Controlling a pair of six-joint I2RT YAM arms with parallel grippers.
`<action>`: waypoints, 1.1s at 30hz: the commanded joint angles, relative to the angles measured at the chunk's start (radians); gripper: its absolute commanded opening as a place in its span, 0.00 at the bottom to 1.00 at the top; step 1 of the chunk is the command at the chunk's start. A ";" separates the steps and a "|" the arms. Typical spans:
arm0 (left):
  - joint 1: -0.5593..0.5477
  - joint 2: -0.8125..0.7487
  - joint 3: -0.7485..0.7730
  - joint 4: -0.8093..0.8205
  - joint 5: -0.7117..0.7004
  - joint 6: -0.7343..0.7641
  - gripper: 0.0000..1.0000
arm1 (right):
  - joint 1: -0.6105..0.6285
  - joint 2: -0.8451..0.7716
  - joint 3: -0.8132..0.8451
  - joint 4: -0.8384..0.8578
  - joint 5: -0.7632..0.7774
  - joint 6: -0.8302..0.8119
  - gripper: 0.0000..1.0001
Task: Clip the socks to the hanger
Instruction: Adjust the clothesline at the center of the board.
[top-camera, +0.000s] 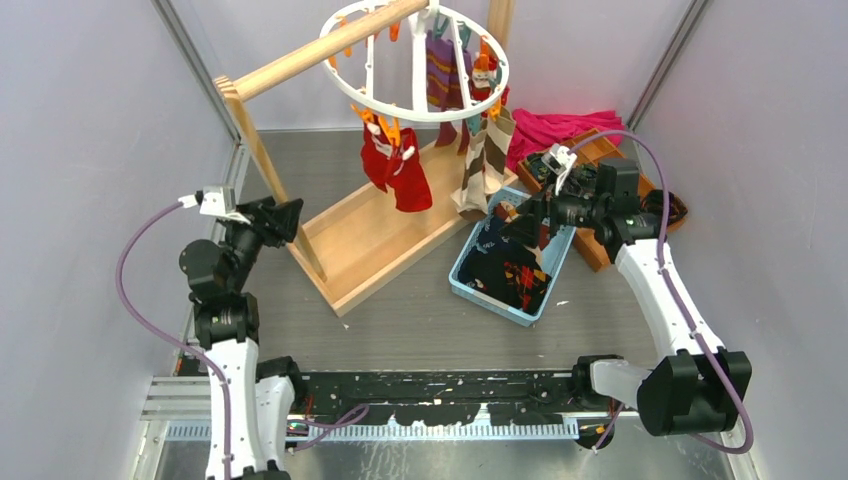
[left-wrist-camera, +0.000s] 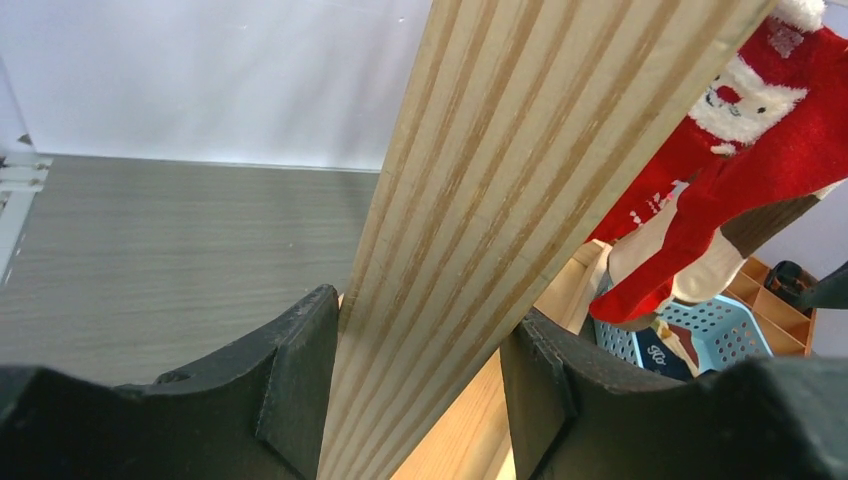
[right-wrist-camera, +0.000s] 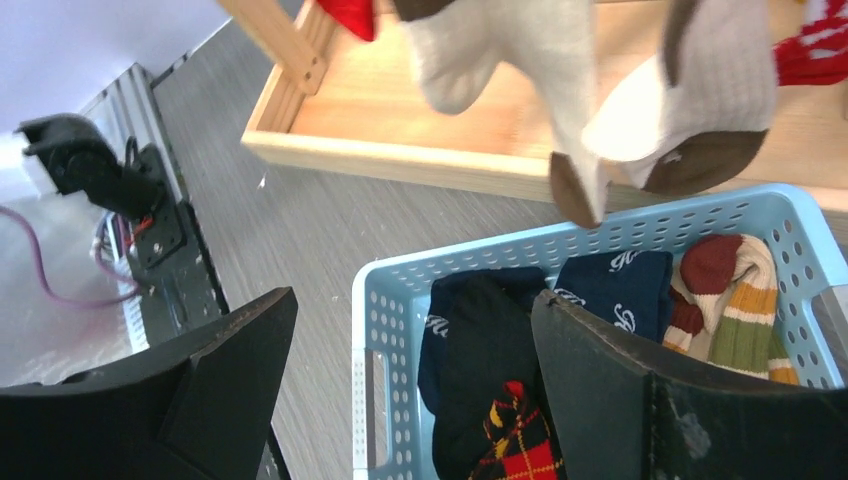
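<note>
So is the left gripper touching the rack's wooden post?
Touching. Left wrist view: both fingers of the left gripper press flush against the wooden post.

A round white plastic clip hanger (top-camera: 425, 114) with orange and teal pegs is hung from a pale wooden stand (top-camera: 300, 60), whose upright is clasped by the left pincer (left-wrist-camera: 420, 370). Red Santa socks (left-wrist-camera: 780, 150) are pegged up and right of that pincer. Cream-and-brown socks (right-wrist-camera: 700, 100) are hung just above the wide-spread right pincer (right-wrist-camera: 415, 390), and purple striped socks (top-camera: 445, 75) farther beyond. Navy socks (right-wrist-camera: 610, 290), a black plaid sock (right-wrist-camera: 500, 420) and a red-cream-green striped sock (right-wrist-camera: 735, 300) are heaped unclipped beneath it.
</note>
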 joint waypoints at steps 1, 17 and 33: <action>-0.009 -0.103 0.036 -0.105 -0.117 -0.068 0.01 | 0.043 0.006 -0.034 0.249 0.206 0.308 0.92; -0.059 -0.236 0.003 -0.198 0.055 -0.107 0.14 | 0.080 0.394 0.214 0.329 0.728 0.650 0.48; -0.115 -0.256 0.122 -0.416 0.055 0.035 0.79 | 0.120 0.837 0.542 0.268 0.749 0.639 0.48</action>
